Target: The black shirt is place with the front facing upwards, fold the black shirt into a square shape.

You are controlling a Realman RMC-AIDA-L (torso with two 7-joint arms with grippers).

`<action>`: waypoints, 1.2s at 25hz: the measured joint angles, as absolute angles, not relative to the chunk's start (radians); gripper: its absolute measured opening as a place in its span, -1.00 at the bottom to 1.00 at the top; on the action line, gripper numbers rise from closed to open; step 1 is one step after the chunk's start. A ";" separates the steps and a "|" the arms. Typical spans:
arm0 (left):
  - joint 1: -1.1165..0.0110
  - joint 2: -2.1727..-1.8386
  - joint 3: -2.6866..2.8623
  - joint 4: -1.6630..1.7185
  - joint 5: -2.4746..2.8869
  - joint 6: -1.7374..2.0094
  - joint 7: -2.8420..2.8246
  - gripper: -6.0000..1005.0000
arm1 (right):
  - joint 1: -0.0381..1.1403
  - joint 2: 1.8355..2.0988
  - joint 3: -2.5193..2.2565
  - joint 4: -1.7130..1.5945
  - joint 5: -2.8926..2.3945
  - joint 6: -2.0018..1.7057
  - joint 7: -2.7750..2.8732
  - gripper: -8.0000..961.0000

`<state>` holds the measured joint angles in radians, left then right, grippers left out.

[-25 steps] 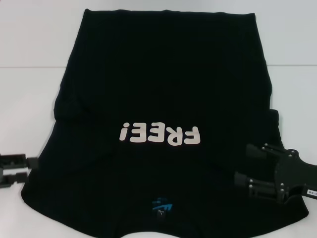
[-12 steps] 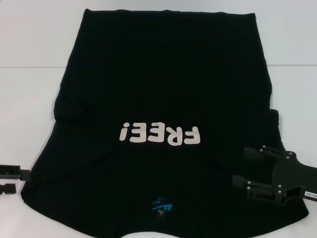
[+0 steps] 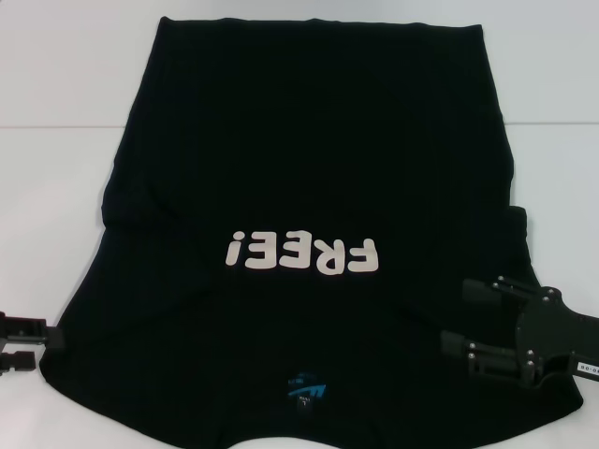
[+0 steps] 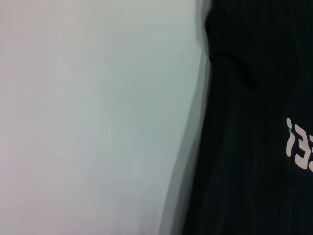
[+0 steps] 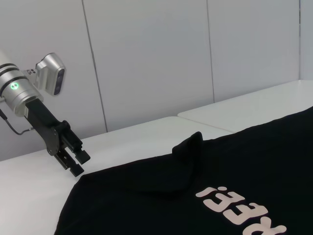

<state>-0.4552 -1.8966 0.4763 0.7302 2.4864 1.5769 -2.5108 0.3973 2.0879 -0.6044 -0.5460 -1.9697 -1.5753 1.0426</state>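
You have the shirt spread flat across the middle of the head view, covering most of the white table. Its white "FREE!" print reads upside down just below the centre, and the blue neck label sits near the bottom edge, so the collar lies at the bottom of the frame and the hem at the top. Your left gripper is at the lower left edge, its two fingers parted and released, tips right at the shirt's edge; whether they touch the cloth you cannot tell. In the right wrist view the same gripper hangs beside the cloth. Your right gripper is at the lower right, over the cloth, its fingers spread apart and holding nothing.
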 joint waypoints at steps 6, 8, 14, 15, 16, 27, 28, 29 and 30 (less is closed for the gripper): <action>-0.456 -1.900 0.489 0.720 2.488 1.562 -2.498 0.28 | 0.399 2.088 -0.604 -0.546 -1.970 -1.575 1.044 0.74; -0.456 -1.901 0.493 0.719 2.489 1.561 -2.498 0.28 | 0.400 2.088 -0.604 -0.546 -1.970 -1.575 1.045 0.74; -0.458 -1.902 0.496 0.719 2.488 1.560 -2.498 0.28 | 0.400 2.088 -0.601 -0.546 -1.970 -1.576 1.046 0.74; -0.459 -1.902 0.497 0.719 2.488 1.560 -2.498 0.28 | 0.400 2.088 -0.601 -0.546 -1.970 -1.576 1.046 0.74; -0.459 -1.903 0.498 0.719 2.488 1.560 -2.497 0.28 | 0.400 2.088 -0.602 -0.546 -1.970 -1.576 1.046 0.74; -0.473 -1.914 0.499 0.703 2.489 1.552 -2.488 0.28 | 0.404 2.088 -0.603 -0.546 -1.970 -1.580 1.046 0.74; -0.475 -1.914 0.499 0.700 2.489 1.551 -2.487 0.28 | 0.404 2.088 -0.602 -0.546 -1.970 -1.581 1.047 0.74; -0.477 -1.914 0.499 0.698 2.489 1.551 -2.486 0.28 | 0.404 2.088 -0.600 -0.546 -1.970 -1.582 1.047 0.74; -0.480 -1.915 0.499 0.696 2.490 1.551 -2.486 0.28 | 0.404 2.088 -0.600 -0.546 -1.970 -1.583 1.047 0.74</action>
<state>-0.4799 -1.9145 0.4986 0.6959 2.4895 1.5511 -2.4859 0.4041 2.0876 -0.5997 -0.5460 -1.9696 -1.5826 1.0474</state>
